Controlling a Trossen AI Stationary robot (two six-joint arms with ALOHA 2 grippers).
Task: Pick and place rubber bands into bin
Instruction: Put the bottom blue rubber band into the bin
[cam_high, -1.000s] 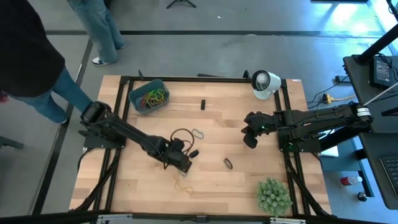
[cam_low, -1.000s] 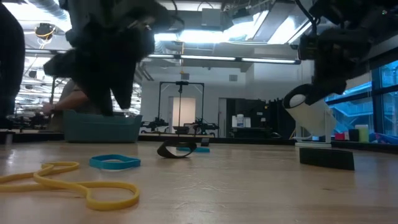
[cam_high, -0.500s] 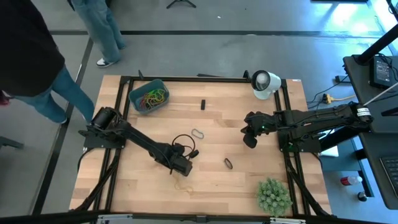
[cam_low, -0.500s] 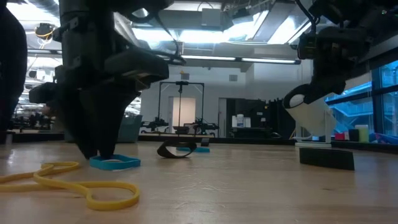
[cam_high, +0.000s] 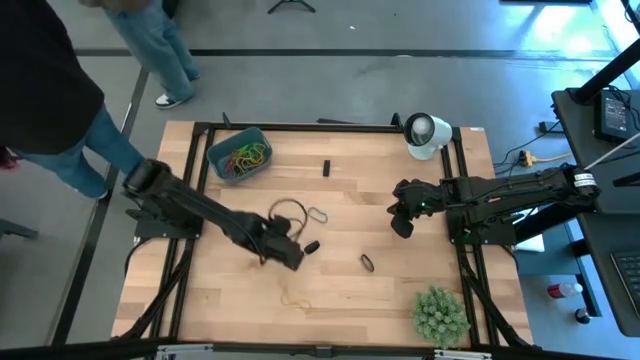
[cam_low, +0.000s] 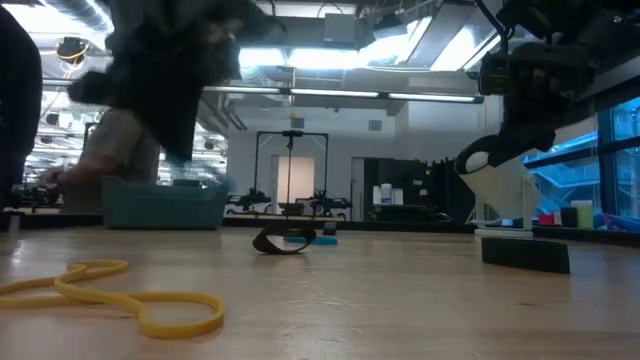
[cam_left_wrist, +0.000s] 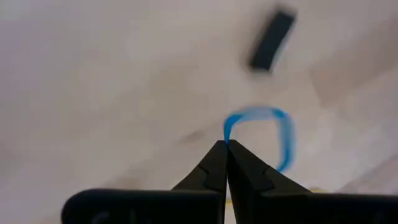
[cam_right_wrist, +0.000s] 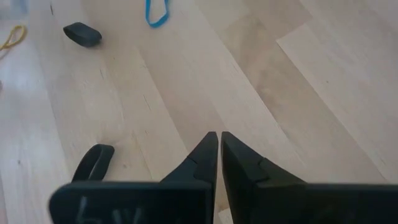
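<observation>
Pale handwriting on right gripper, left gripper (cam_left_wrist: 226, 147) pinching blue rubber band (cam_left_wrist: 283, 134)

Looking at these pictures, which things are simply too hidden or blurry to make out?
- Low view: the left end effector is a motion-blurred dark mass hiding part of the bin.
- High view: the rubber bands in the bin are too small to count.
- Left wrist view: the blue band is blurred.
</observation>
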